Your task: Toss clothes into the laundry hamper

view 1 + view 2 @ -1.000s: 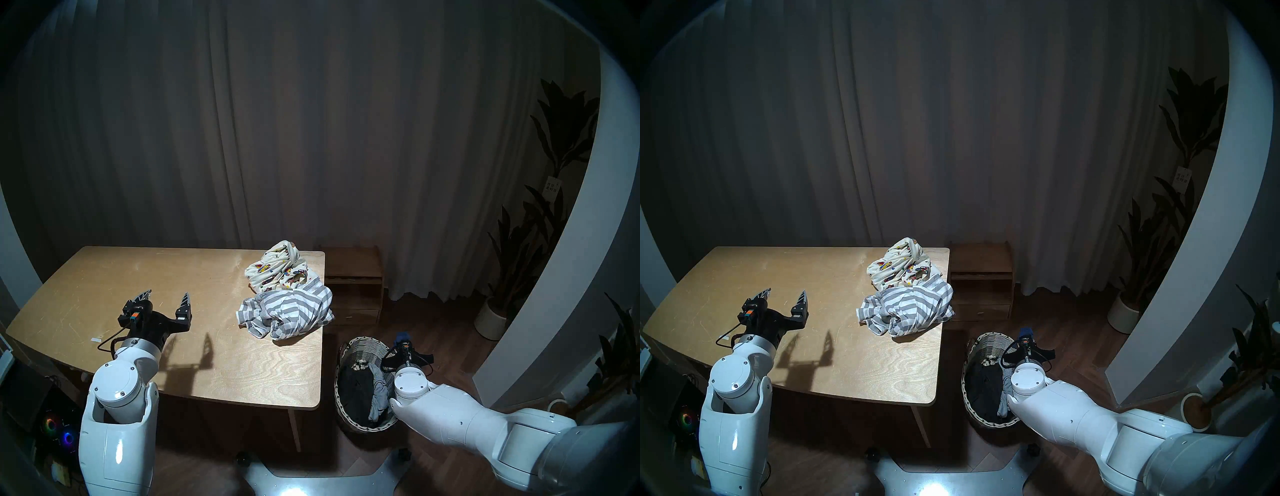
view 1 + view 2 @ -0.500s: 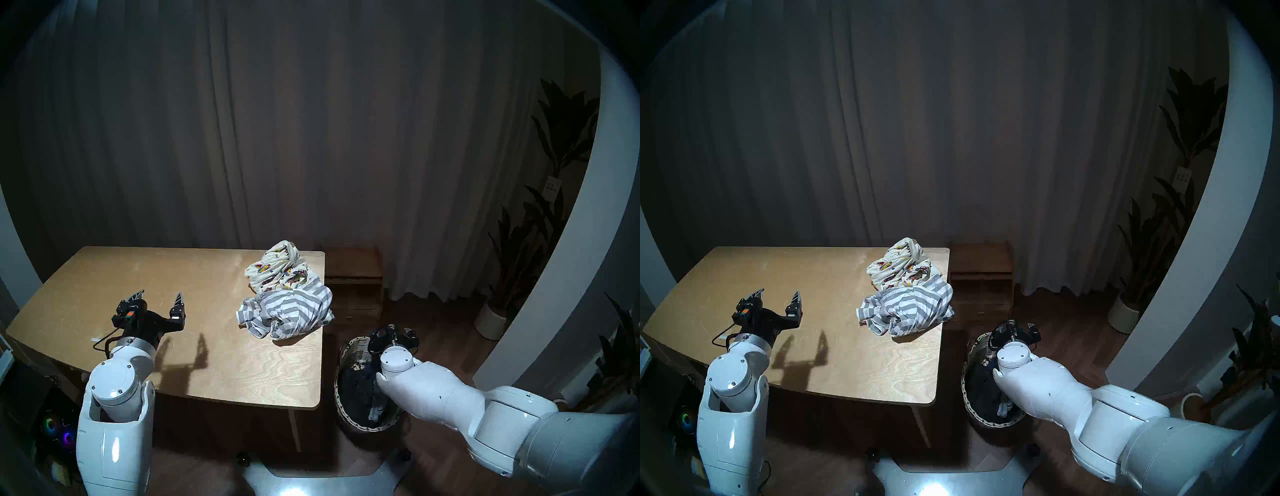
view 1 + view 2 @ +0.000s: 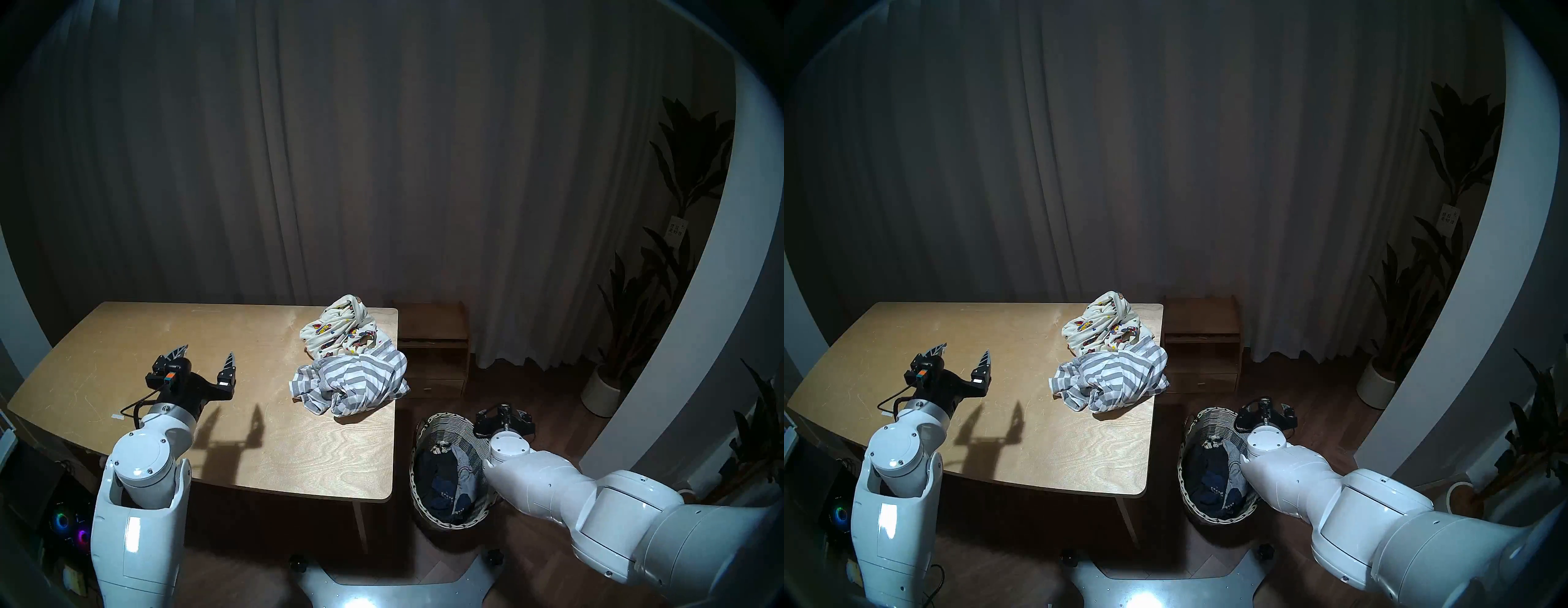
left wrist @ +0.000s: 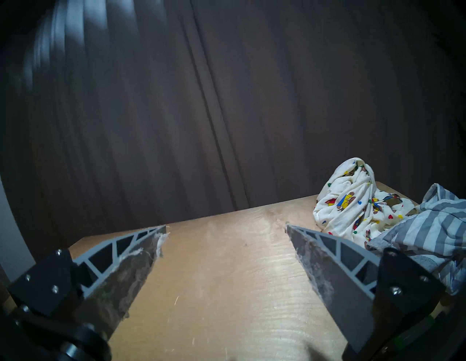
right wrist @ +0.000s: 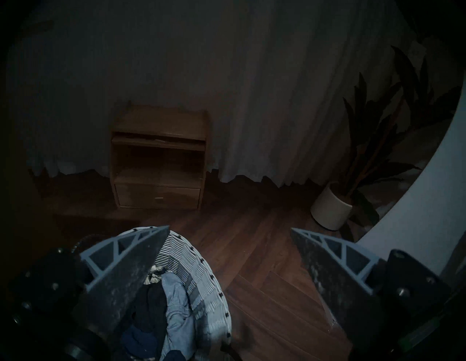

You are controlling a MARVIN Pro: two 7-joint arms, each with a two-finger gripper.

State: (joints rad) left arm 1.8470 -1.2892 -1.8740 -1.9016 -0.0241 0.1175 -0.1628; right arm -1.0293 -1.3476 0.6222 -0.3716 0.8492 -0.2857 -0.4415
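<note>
Watching from the side here: the right claw (image 5: 229, 230) hangs over the far rim of the laundry hamper (image 3: 441, 420), jaws spread wide, nothing in them. Just below and behind it, inside the hamper, a dark navy piece (image 3: 441, 479) lies on a grey one.

The left claw (image 4: 225, 228) hovers above the table (image 3: 212, 339), also wide open and empty.

Next up looks like the striped garment (image 3: 352, 382), off to the left claw's right near the table's edge. I'd bite deep into the middle of the bunch, not a loose hem, so it doesn't trail over the rim.

Just beyond it, touching, sits the cream bear-print one (image 3: 339, 335).

The hamper stands upright, mouth up; its long oval runs from near the robot's base out away from it, so dropping mid-oval gives the most margin.
</note>
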